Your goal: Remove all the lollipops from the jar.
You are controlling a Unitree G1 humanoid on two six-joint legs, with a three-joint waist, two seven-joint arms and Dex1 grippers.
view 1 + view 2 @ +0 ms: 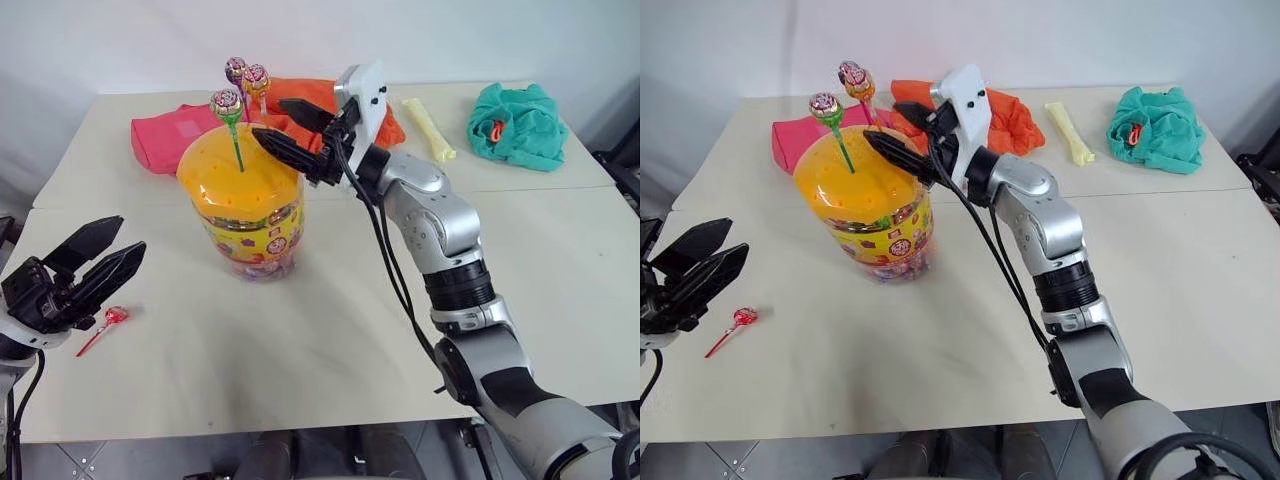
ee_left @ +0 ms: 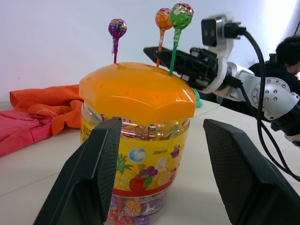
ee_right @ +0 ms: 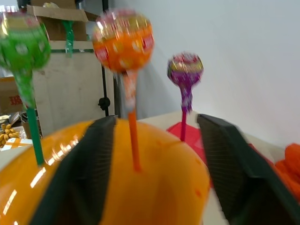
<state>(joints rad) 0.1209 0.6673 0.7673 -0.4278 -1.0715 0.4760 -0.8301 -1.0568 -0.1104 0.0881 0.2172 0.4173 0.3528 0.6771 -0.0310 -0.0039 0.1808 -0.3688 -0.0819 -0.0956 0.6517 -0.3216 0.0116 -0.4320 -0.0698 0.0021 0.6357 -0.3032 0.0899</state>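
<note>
- On a pale table, the jar (image 1: pixel 250 215) stands upright near the middle, its orange-yellow domed lid in place and three lollipops standing by their sticks in the lid's holes: a green one (image 1: pixel 226 103), an orange one (image 1: pixel 257 78) and a purple one (image 1: pixel 235 69).
- One red lollipop (image 1: pixel 106 322) lies flat on the table, well apart from the jar and just beside the left gripper (image 1: pixel 108 257).
- That left gripper hovers well above the table's left side, fingers spread and empty, pointed toward the jar.
- Over the lid, the right gripper (image 1: pixel 283 128) reaches in from the right side, its two black fingers apart and holding nothing; the right wrist view shows the orange stick (image 3: pixel 132 136) standing between them, untouched.
- One of four appears to be out; the orange one looks to be next.
- That would call for closing the fingers on the thin stick, then lifting straight up along it so the jar does not tip.
</note>
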